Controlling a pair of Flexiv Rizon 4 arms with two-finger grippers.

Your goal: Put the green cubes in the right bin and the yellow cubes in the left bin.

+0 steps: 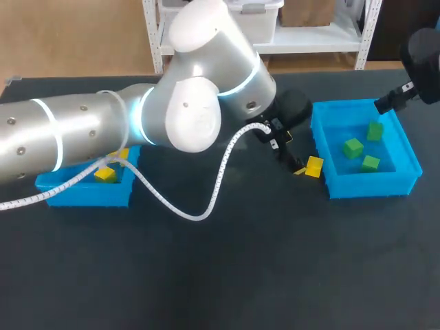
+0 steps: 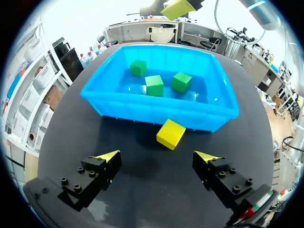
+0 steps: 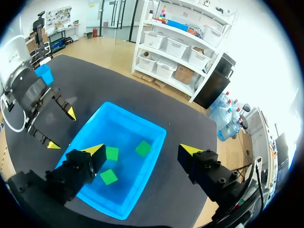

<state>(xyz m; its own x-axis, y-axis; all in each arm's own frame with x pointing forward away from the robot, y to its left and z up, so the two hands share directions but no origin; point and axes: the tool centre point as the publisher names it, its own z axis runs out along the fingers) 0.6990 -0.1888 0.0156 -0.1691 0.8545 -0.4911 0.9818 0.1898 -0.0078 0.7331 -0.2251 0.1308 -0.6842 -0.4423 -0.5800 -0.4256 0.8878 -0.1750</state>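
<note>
One yellow cube lies on the black table against the left wall of the right blue bin. My left gripper is open just beside it; in the left wrist view the cube sits ahead of the gripper, between the lines of its fingers but untouched. Three green cubes lie in that bin. My right gripper hangs open above the bin. The left blue bin holds yellow cubes.
My left arm stretches across the middle of the table, its white cable drooping to the surface. The right arm is at the far right corner, over the bin's back edge.
</note>
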